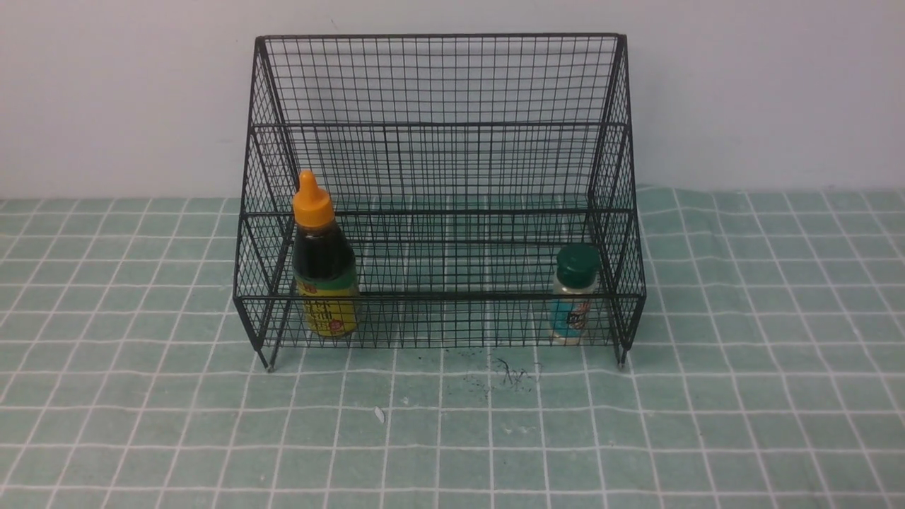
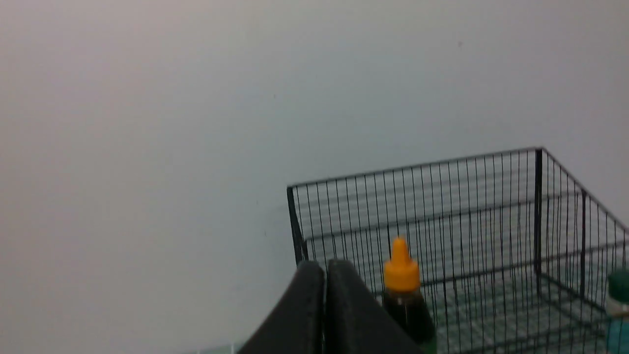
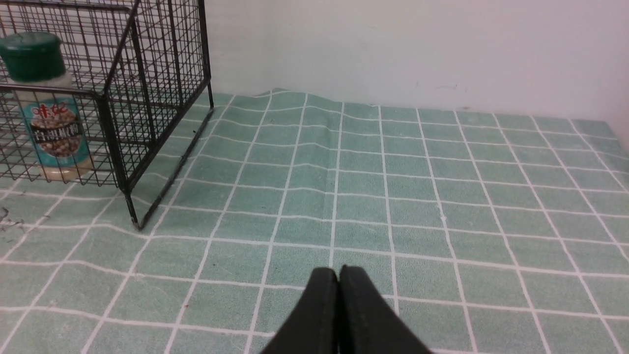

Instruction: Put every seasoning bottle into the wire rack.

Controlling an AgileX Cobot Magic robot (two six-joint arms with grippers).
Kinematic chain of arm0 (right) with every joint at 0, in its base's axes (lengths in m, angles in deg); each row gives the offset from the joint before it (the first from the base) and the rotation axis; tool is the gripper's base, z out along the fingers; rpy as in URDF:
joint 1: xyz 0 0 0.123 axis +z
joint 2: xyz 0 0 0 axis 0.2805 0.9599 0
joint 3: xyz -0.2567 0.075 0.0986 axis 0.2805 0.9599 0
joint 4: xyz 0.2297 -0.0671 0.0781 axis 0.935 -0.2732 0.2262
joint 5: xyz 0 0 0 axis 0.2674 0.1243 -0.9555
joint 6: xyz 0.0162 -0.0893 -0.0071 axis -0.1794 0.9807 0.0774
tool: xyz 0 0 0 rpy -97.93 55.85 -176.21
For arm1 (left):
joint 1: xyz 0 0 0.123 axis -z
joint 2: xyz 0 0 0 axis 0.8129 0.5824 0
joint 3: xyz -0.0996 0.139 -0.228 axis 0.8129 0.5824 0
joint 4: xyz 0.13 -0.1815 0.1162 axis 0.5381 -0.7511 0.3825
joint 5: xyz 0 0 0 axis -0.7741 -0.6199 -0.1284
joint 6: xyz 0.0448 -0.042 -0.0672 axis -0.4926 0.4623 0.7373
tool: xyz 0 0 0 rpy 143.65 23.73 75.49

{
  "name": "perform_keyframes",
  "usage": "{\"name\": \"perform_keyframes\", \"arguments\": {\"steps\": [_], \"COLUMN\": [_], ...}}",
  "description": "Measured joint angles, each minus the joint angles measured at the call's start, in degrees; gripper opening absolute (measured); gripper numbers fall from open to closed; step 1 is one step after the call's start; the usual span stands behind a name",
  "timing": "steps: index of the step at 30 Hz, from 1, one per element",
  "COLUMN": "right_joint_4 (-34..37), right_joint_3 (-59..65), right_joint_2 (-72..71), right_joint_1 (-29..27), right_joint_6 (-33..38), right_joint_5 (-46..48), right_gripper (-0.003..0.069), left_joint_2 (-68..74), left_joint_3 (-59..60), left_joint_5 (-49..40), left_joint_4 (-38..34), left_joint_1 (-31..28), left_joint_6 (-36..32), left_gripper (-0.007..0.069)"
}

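Both bottles [image 1: 324, 272] [image 1: 574, 300] stand in the rack [image 1: 438, 127], apart from both arms' closed, empty fingers [image 2: 344, 305] [image 3: 319, 314].

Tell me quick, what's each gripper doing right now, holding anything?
Left gripper: jaws closed, holding nothing.
Right gripper: jaws closed, holding nothing.

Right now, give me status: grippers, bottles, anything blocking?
Left gripper shut, empty; right gripper shut, empty. Dark-sauce bottle and green-capped shaker both upright on wire rack bottom tier. Nothing in the way.
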Motion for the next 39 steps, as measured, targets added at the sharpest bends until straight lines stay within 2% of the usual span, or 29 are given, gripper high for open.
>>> {"name": "perform_keyframes", "arguments": {"steps": [4, 9, 18, 39], "right_joint_4": [0.00, 0.00, 0.00, 0.00], "right_joint_3": [0.00, 0.00, 0.00, 0.00], "right_joint_2": [0.00, 0.00, 0.00, 0.00], "right_joint_1": [0.00, 0.00, 0.00, 0.00], "right_joint_6": [0.00, 0.00, 0.00, 0.00], "right_joint_5": [0.00, 0.00, 0.00, 0.00], "right_gripper": [-0.0015, -0.0015, -0.0015, -0.0015], "left_joint_2": [-1.47, -2.43, -2.43, -2.43], "left_joint_3": [9.16, 17.32, 17.82, 17.82], "left_joint_5": [0.28, -0.24, -9.43, -9.52], "left_joint_4": [-2.10, -3.85, -4.80, -4.87], "left_joint_1": [-1.42, -5.57, -7.15, -7.15], "left_joint_6": [-4.36, -5.26, -5.27, -5.16], "left_gripper": [-0.0006, -0.0006, -0.0006, -0.0006]}}
